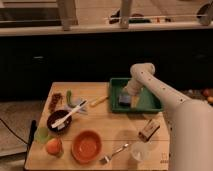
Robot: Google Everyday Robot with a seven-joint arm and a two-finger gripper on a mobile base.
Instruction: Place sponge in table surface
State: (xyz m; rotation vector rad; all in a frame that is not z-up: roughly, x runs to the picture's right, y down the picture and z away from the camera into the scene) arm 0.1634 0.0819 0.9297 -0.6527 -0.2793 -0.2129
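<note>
The grey-blue sponge lies in the left part of the green tray, which sits at the back right of the light tan wooden table surface. My white arm reaches in from the right and bends down into the tray. My gripper is right over the sponge, at its upper edge, and partly hides it. I cannot tell whether it touches the sponge.
A brown block and a clear cup stand at the front right, with a fork beside them. An orange bowl, a peach, a green cup and a dark bowl with a white spoon are at the front left.
</note>
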